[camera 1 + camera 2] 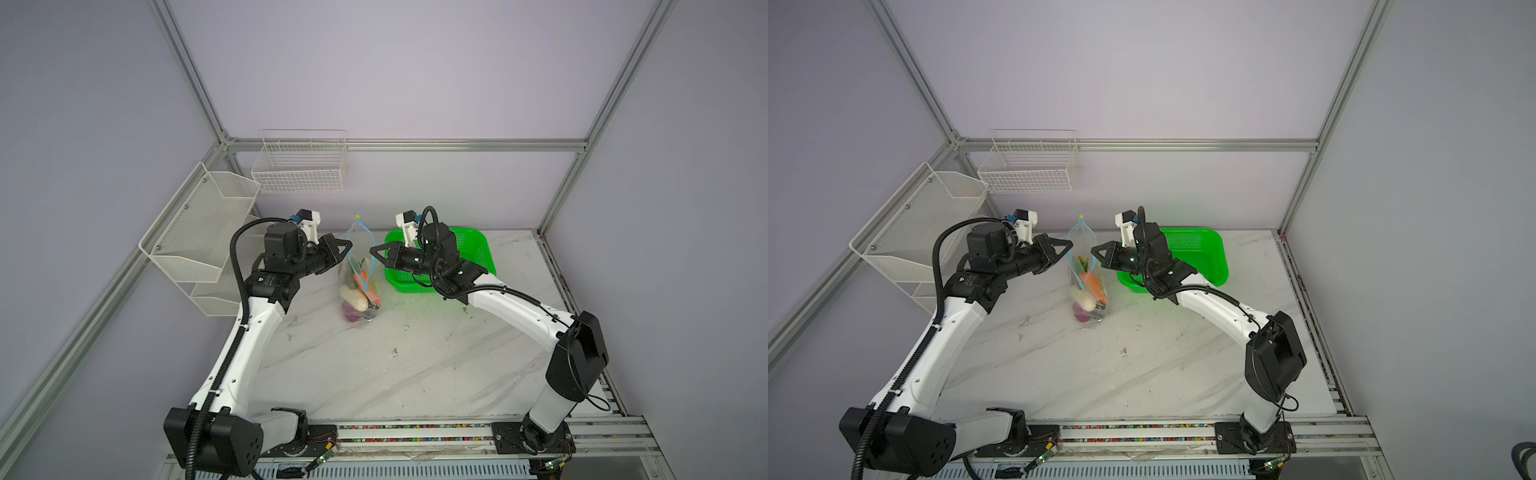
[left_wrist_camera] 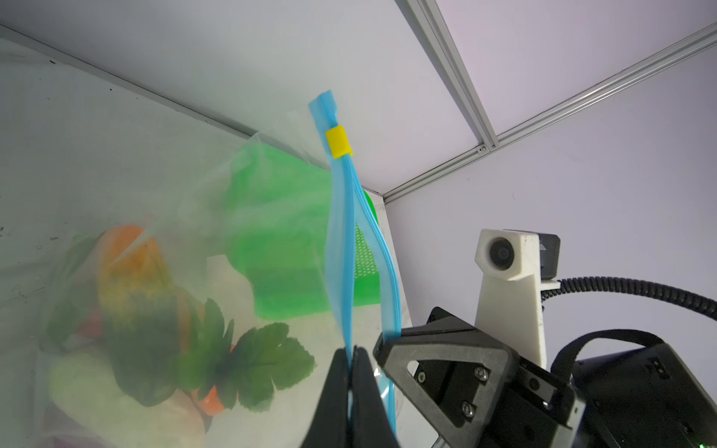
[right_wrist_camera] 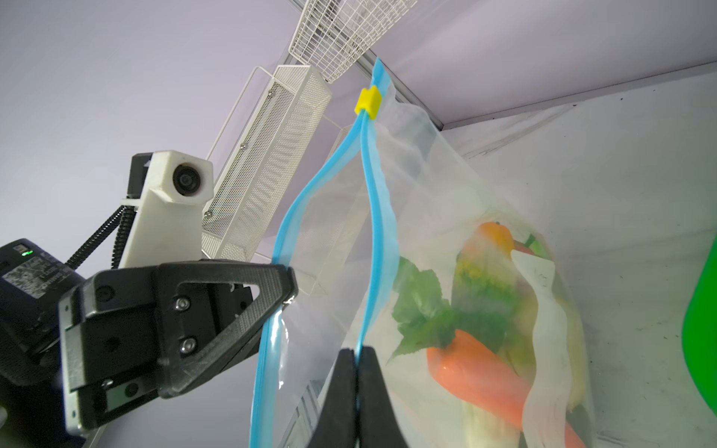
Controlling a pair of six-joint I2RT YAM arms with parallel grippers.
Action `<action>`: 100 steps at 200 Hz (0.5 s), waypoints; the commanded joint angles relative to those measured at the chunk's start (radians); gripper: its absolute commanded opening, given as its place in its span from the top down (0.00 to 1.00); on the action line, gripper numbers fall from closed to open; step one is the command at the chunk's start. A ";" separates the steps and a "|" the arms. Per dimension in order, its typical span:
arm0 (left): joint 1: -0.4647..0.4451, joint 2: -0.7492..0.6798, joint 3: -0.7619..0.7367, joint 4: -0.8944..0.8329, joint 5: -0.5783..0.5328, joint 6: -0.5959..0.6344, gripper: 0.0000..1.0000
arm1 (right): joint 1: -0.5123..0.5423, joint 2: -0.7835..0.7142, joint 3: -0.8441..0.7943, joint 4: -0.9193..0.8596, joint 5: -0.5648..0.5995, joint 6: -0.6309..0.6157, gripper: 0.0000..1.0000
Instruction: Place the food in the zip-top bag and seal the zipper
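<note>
The clear zip-top bag [image 1: 346, 276] hangs upright over the table in both top views, with its mouth held apart. My left gripper [image 2: 352, 351] is shut on one blue zipper [image 2: 343, 217] strip. My right gripper [image 3: 356, 352] is shut on the other strip [image 3: 378, 217]. The two tips [image 1: 350, 243] [image 1: 371, 250] face each other across the mouth. The yellow slider [image 3: 368, 101] sits at the strip's far upper end. The food lies in the bag's bottom: an orange carrot [image 3: 477, 380], greens [image 2: 267, 360], corn [image 2: 132, 287], a white oblong [image 1: 353, 296] and a purple onion [image 1: 351, 311].
A green perforated basket [image 1: 478, 249] stands at the back right, just behind my right arm. White mesh shelves [image 1: 199, 232] are fixed to the left wall and a wire basket [image 1: 299, 166] to the back wall. The marble tabletop [image 1: 395, 365] stretches toward the front rail.
</note>
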 commanded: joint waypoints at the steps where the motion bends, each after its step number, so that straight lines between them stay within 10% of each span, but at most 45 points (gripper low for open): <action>1: -0.003 -0.016 -0.014 0.072 0.029 -0.013 1.00 | 0.007 0.011 -0.015 0.047 0.007 0.001 0.96; 52: 0.001 -0.002 -0.064 0.093 0.036 -0.010 1.00 | 0.006 0.023 -0.005 0.023 0.001 -0.011 0.82; 100: 0.006 0.001 -0.073 0.111 0.048 -0.013 1.00 | 0.004 -0.152 -0.155 -0.019 0.152 -0.138 0.41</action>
